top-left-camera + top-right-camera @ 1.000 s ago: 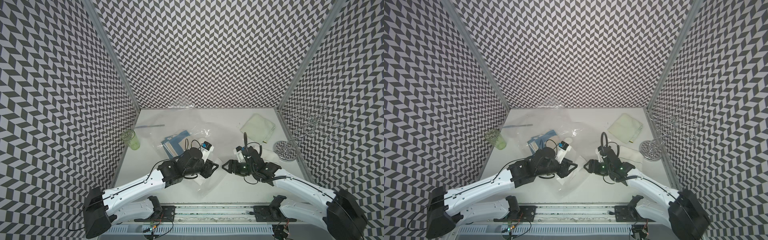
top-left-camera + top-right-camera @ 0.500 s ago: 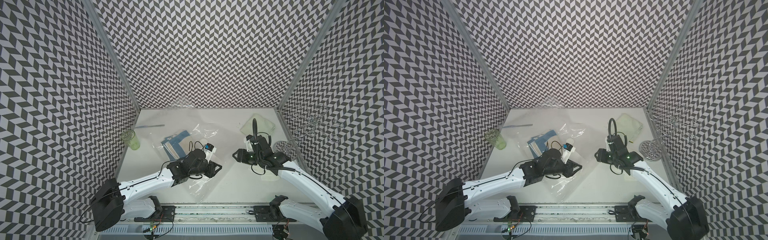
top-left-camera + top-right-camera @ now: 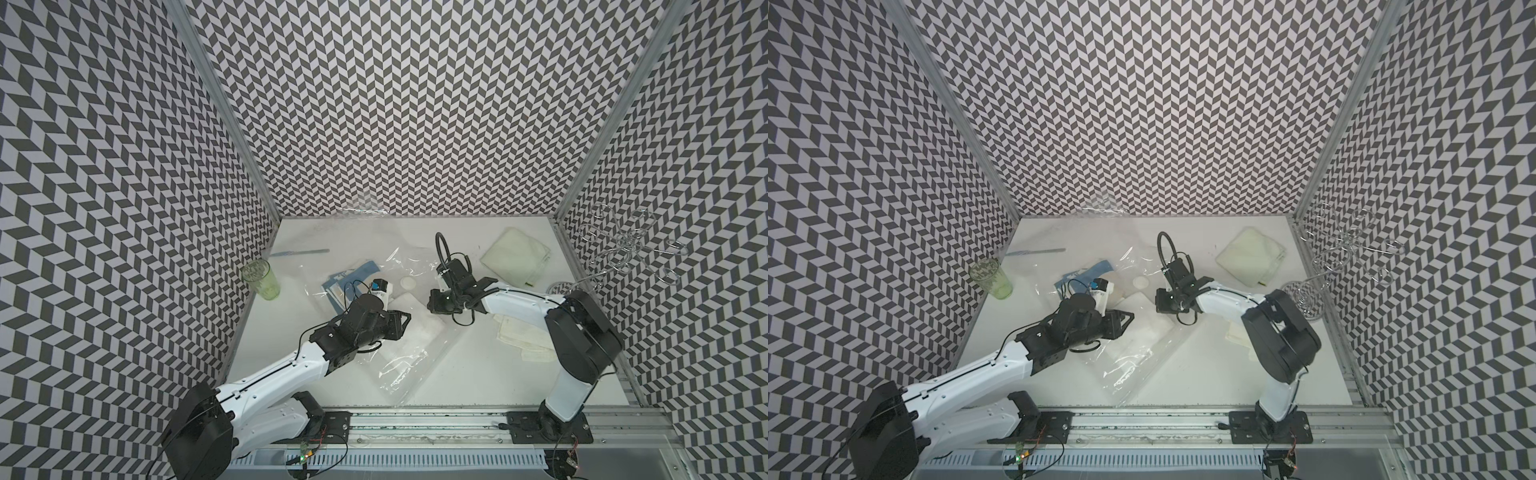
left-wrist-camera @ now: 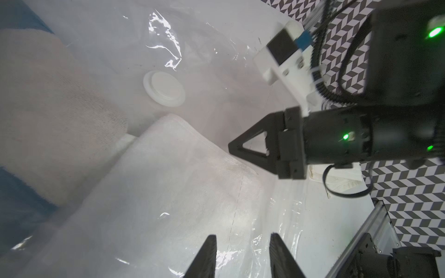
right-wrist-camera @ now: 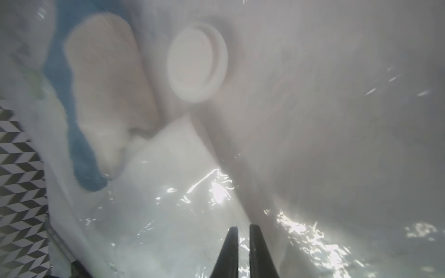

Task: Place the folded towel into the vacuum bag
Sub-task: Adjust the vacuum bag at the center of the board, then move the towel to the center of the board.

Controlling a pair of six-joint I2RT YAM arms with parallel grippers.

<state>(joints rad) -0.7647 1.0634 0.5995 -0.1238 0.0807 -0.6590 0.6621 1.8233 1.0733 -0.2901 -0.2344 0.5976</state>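
changes from half a second back: right gripper point(image 4: 231, 145) has come left from right of centre, in front of the green cloth point(image 3: 515, 254), to near frame centre in both top views, its elbow now folded high at the right; left gripper point(image 4: 242, 237) has moved left and down, left of centre; bag point(image 3: 409, 374) unmoved. right gripper: jaws almost together, a thin slit between them, tip down at the edge of the towel point(image 4: 168, 183); whether film is caught cannot be told. left gripper: jaws part-way open over the film, nothing seen gripped. bag: clear, crinkled, flat on the table point(image 3: 478, 374), running from centre to lower middle of the top views, cap point(image 3: 408, 283) facing up, just beside the towel. contents: towel, white, folded, under the upper film, between the two grippers. beige cloth point(image 4: 55, 103) and blue cloth point(image 3: 341, 279): beside the towel, left of centre; inside or beneath the bag cannot be told. cup point(image 3: 262, 279): green, upright, at the table's left edge, well apart from the bag. green cloth: folded, upper right of the table, outside the bag. rack point(image 3: 615, 249): wire, by the right wall.
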